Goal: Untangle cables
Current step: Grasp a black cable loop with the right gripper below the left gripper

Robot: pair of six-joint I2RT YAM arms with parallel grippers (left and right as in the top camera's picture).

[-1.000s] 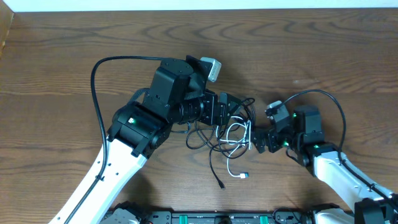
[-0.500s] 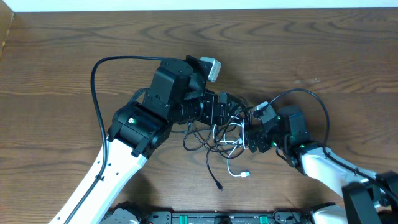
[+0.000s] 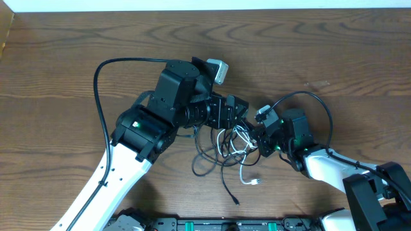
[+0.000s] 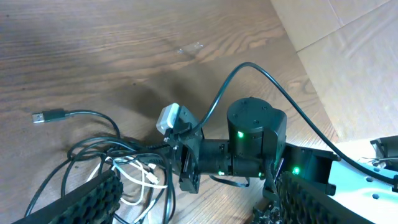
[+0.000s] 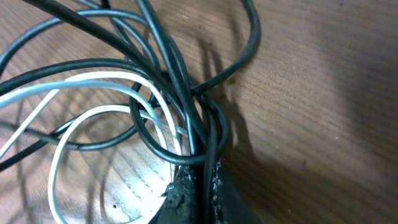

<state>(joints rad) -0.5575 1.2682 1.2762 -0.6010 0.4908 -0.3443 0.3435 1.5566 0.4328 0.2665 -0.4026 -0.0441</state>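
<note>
Several cables [image 5: 186, 112], apparently within right gripper [image 5: 198, 186].

white cable [image 5: 106, 76]: one. black cables [image 5: 256, 37]: at least two, tangled, exact number unclear. robot arms [image 3: 138, 128]: two. table [image 3: 64, 51]: one.

surface: brown wood-grain table [image 3: 64, 51] | centre: black cables [image 5: 189, 118] tangled with white cable [image 3: 241, 172] | loose ends: white plug [image 3: 255, 183], black plug [image 3: 235, 201], toward near edge

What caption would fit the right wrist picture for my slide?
Right claw shut on black cables beside loops of white cable on the wooden table.
</note>
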